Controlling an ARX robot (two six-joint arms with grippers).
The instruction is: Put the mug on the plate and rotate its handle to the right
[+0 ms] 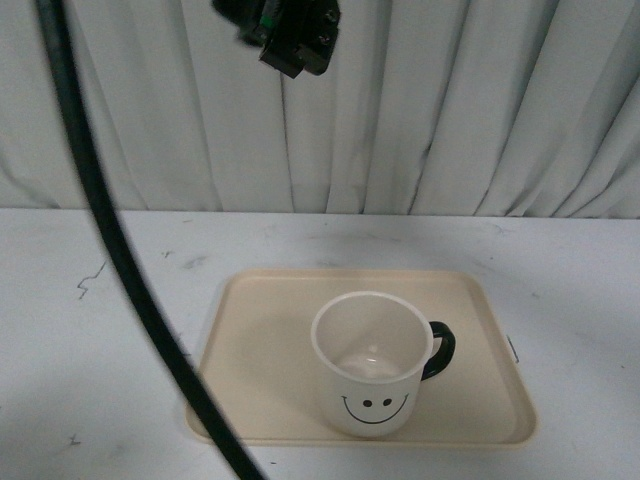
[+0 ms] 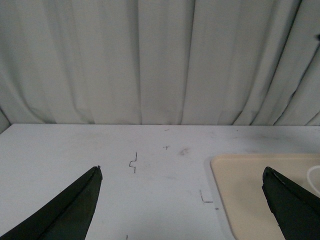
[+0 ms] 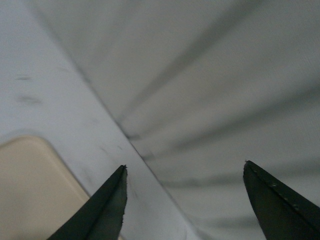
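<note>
The white mug [image 1: 368, 365] stands upright on the beige plate [image 1: 265, 345], right of the plate's middle, with its smiley face toward the camera. Its black handle [image 1: 441, 349] points to the right. In the left wrist view my left gripper [image 2: 181, 169] is open and empty above the table, with the plate [image 2: 250, 192] partly behind one finger and a sliver of the mug's rim [image 2: 316, 176] at the picture's edge. My right gripper [image 3: 185, 164] is open and empty, facing the curtain, with a corner of the plate [image 3: 35, 185] in sight.
A thick black cable [image 1: 110, 230] hangs across the left of the front view. A dark arm part [image 1: 290, 35] hangs high in front of the white curtain [image 1: 450, 100]. The plate lies on a white table [image 1: 80, 350] with small pen marks.
</note>
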